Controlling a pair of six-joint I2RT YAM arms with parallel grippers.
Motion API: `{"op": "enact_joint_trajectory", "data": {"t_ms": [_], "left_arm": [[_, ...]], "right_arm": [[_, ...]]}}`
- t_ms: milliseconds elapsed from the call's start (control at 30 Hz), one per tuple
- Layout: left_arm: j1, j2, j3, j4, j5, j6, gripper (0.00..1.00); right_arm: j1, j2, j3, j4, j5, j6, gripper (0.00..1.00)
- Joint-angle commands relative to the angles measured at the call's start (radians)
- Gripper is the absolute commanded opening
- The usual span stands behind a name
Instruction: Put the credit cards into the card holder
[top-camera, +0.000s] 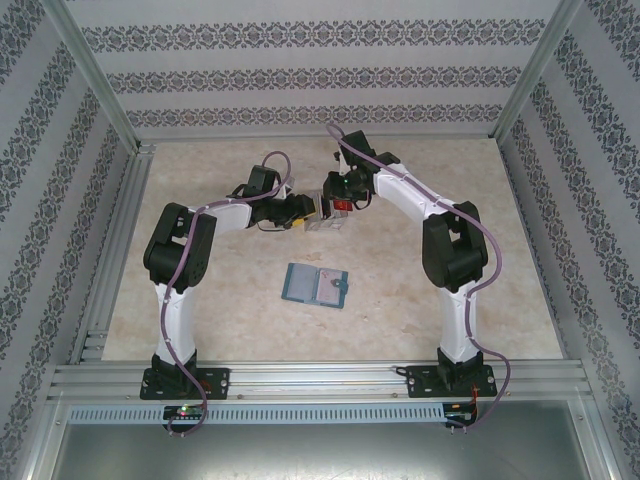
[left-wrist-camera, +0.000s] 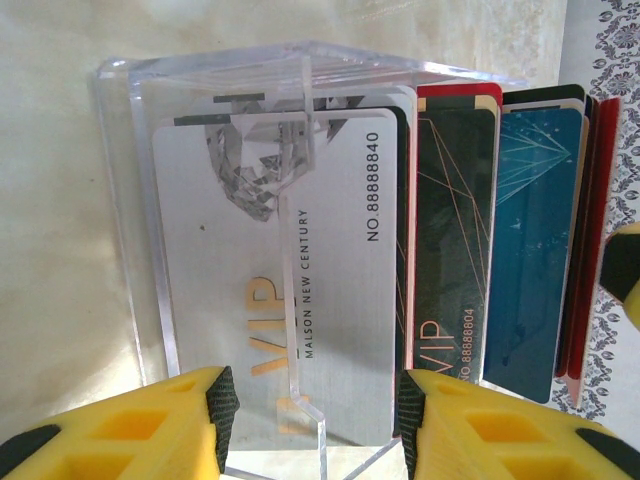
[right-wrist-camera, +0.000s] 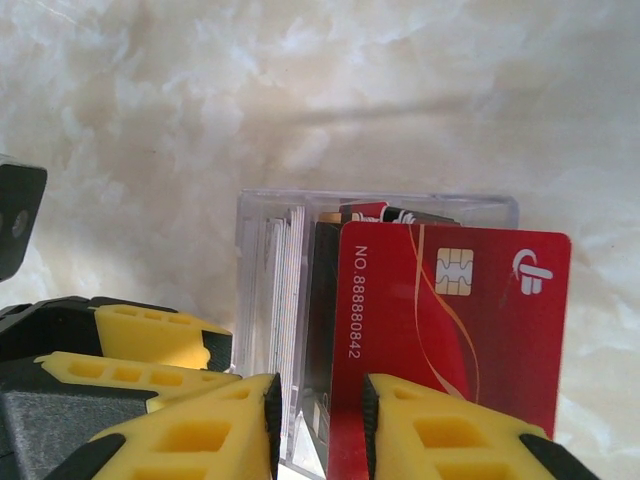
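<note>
Top external view: shows the card holder (top-camera: 315, 285) lying open and flat on the table (top-camera: 220, 300), well apart from both grippers and nearer to the arm bases. Farther back, shows the left gripper (top-camera: 300, 214) and the right gripper (top-camera: 340, 205) meeting from two sides at the clear stand (top-camera: 322, 222).

Left wrist view: looks at the credit cards (left-wrist-camera: 340, 200) upright in that stand, with a silver card (left-wrist-camera: 330, 320) in the middle, then a black card (left-wrist-camera: 455, 220) and a blue card (left-wrist-camera: 530, 250) to the right. Has the yellow fingers (left-wrist-camera: 150, 430) about half apart, with the near edge of the stand and the end of the silver card between them. Cannot tell whether pressing on the stand or only flanking it.

Right wrist view: shows a red card (right-wrist-camera: 450, 330) at the near end of the stand, directly before the fingers (right-wrist-camera: 450, 440), its left edge inside the narrow gap of the jaws. Cannot tell whether pinched or only close to the pads.
</note>
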Motion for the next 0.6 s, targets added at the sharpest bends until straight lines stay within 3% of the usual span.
{"op": "enact_joint_trajectory", "data": {"t_ms": [0, 567], "left_arm": [[-0.023, 0.01, 0.017, 0.025, 0.014, -0.013, 0.49], [-0.024, 0.008, 0.019, 0.028, 0.017, -0.016, 0.49]], "right_arm": [[-0.013, -0.009, -0.015, -0.006, 0.002, -0.012, 0.3], [-0.001, 0.066, 0.018, -0.025, -0.051, -0.008, 0.3]]}}
